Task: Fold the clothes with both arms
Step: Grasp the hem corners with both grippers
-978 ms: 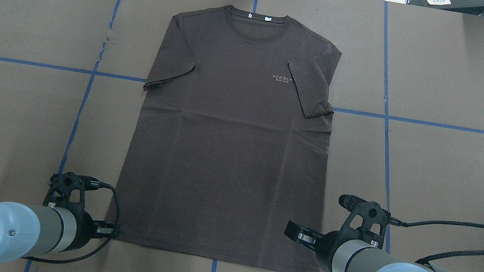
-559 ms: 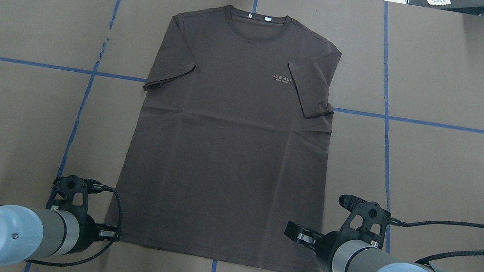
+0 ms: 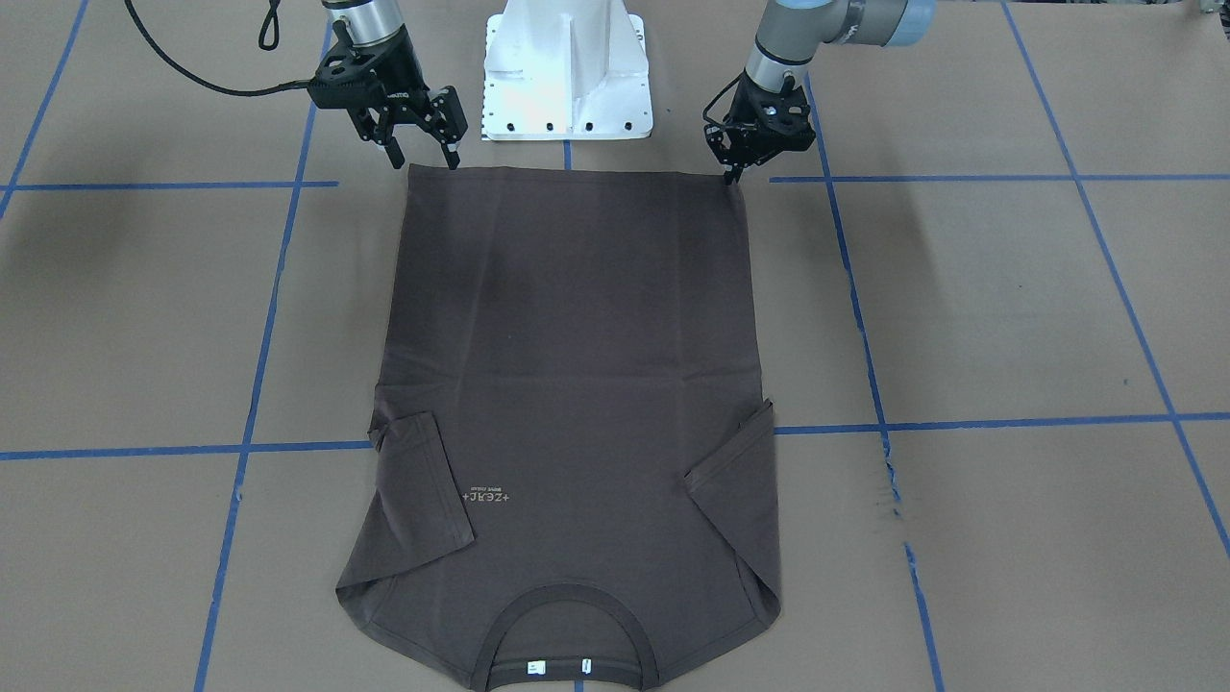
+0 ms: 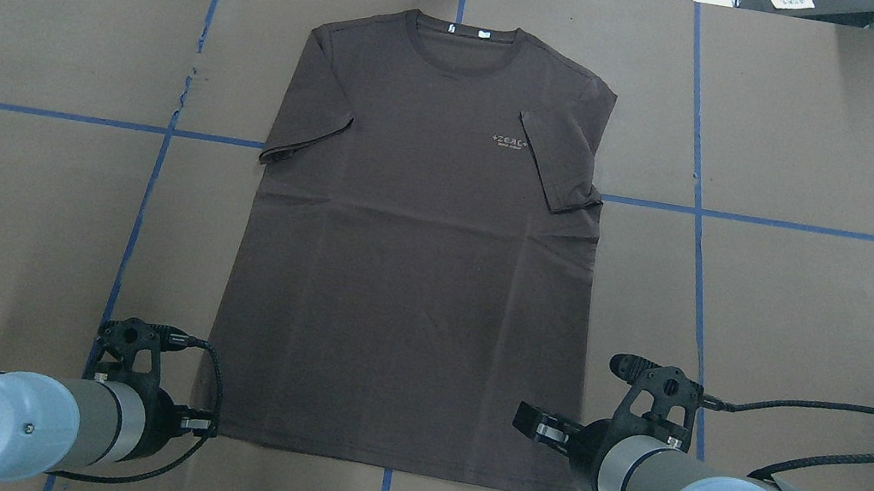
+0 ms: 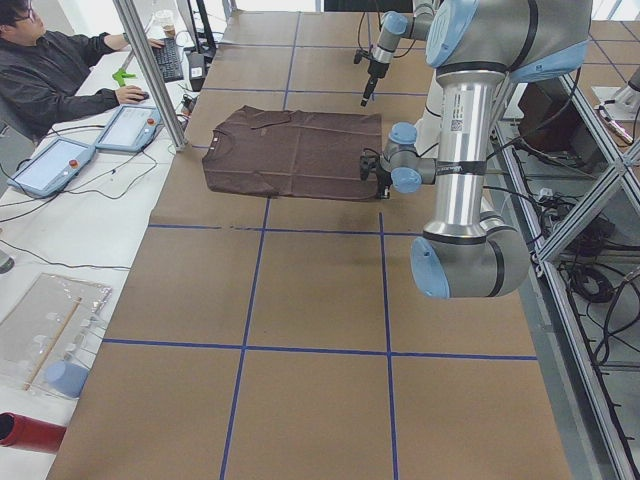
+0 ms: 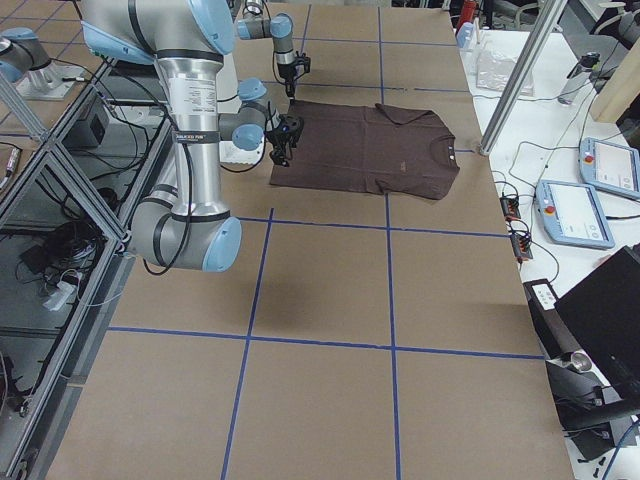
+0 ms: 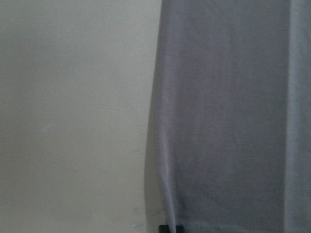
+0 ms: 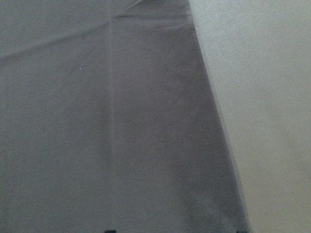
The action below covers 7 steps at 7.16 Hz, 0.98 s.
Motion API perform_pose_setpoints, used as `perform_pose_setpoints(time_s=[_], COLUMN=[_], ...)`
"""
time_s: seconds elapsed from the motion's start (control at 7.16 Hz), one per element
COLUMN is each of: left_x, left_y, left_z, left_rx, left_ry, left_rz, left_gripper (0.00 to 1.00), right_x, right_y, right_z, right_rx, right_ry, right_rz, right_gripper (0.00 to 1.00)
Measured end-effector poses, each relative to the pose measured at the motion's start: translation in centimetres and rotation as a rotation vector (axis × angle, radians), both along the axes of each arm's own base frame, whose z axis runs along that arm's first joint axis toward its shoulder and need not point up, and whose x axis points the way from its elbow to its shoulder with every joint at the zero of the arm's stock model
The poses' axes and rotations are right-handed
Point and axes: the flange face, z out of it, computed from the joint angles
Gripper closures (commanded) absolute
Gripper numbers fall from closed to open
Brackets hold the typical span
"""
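The T-shirt [image 4: 415, 277] lies flat and face up in the middle of the paper-covered table [image 4: 824, 321]. Its collar [image 4: 463, 41] points away from the robot, both sleeves are turned in over the body, and the hem [image 3: 577, 173] runs along the near edge by the white pedestal [image 3: 567, 67].

The step in hand looks like taking the two hem corners. The left gripper [image 3: 733, 171] is down at its corner with its jaws pressed together, and its wrist view shows two dark tips with the cloth's edge between them, so it appears to pinch the hem there. The right gripper [image 3: 423, 157] hangs just over the other corner with its jaws spread wide and nothing between them.

To do this well, the right gripper should probably come straight down so that one finger slides under both layers at the very corner before closing — a pinch of the top layer alone would let the shirt peel open. Both arms should then rise together and carry the hem evenly toward the collar, keeping the edge taut and square so the turned-in sleeves do not slip out.

No container takes part in the fold. On the side bench a clear tray [image 5: 50, 325] holds what look like thin sticks — too small to be sure.
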Motion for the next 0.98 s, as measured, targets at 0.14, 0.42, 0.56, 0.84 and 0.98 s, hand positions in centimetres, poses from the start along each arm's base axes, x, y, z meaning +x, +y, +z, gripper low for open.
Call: perform_pose_setpoints(time_s=[0.14,0.42,0.56,0.84,0.98], left_x=[0.0,0.1,0.3,0.4,0.4], left_y=[0.0,0.0,0.0,-0.1,-0.1], left_z=[-0.2,-0.9,-1.4,-1.7,-1.8], left_rx=[0.000,0.000,0.001,0.002,0.001], left_ry=[0.005,0.019,0.027,0.034,0.035], left_rz=[0.001,0.003,0.003,0.004,0.005], left_gripper=[1.00,1.00,1.00,1.00,1.00], right_x=[-0.5,-1.7,-2.4,-3.8,-4.3], right_y=[0.7,2.6,3.4,4.7,5.1], right_z=[0.1,1.3,2.2,4.1,4.7], right_rx=[-0.019,-0.064,-0.060,-0.045,-0.038], right_ry=[0.006,0.068,0.098,0.144,0.158], right_rz=[0.013,0.039,0.046,0.054,0.055], right_gripper=[0.35,0.35,0.36,0.37,0.37])
